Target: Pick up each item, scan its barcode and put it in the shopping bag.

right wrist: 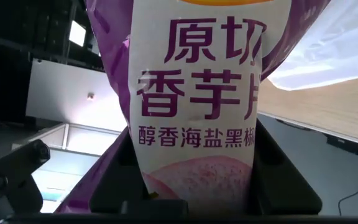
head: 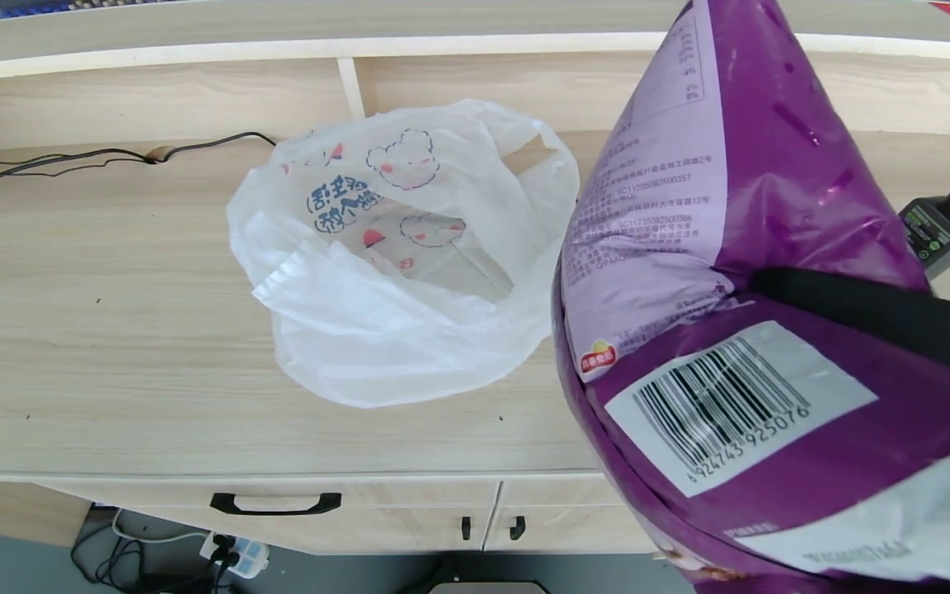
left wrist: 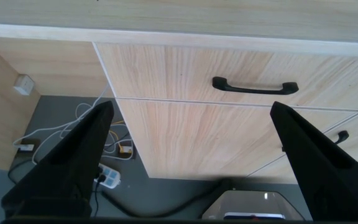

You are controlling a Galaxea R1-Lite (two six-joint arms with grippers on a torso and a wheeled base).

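Right gripper (right wrist: 194, 174) squeezes purple snack bag (head: 772, 206), held high at 4 o'clock, barcode (head: 722, 404) facing up, likely for scan. Shopping bag (head: 376, 330) sits open at its 9 o'clock on counter (head: 71, 330), mouth ready. Left gripper (left wrist: 191, 106) wide open, holding nothing

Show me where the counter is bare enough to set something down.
Widest bare patch: counter left of the shopping bag, in front of the cables. A narrower strip runs between the bag and the front edge. The right side is crowded by the held purple snack bag.
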